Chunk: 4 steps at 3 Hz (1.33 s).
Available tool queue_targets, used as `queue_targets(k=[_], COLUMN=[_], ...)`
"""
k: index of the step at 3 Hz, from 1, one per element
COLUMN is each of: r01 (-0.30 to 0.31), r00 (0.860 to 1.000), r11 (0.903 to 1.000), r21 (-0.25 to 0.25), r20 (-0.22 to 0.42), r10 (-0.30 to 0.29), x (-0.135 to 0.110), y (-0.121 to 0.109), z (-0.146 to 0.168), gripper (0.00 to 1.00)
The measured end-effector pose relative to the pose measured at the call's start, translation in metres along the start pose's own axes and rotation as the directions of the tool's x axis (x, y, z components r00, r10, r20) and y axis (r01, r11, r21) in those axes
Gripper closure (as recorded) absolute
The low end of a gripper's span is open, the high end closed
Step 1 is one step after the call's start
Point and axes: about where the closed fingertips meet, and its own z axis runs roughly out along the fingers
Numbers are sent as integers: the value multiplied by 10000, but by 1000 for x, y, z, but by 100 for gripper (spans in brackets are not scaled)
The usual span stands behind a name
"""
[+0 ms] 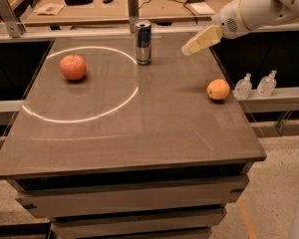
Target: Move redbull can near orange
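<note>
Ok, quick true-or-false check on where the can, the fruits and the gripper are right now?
1. The redbull can stands upright near the far edge of the table. True.
2. The gripper holds the can. False: it hangs in the air to the right of the can in the view, apart from it.
3. The orange lies right beside the can. False: it sits far from it, near the table's right edge.
4. The apple lies inside the ring of light. True.
5. Two small bottles stand on the table. False: they stand on a ledge off its right side.
</note>
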Motion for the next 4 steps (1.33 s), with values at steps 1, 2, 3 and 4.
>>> queue_targets(k=[1,2,3,4], r01=[-497,-1079,-1288,-987], r00=[9984,9923,9871,9856], r11=[9964,9903,9889,9951], r21=[681,876,743,79], r20=[309,709,1048,1389], r10=[477,1018,1207,966], x=[-3,-2,-9,-18], y=[-6,-4,-2,-1], z=[11,26,45,64], gripper=[0,0,0,0])
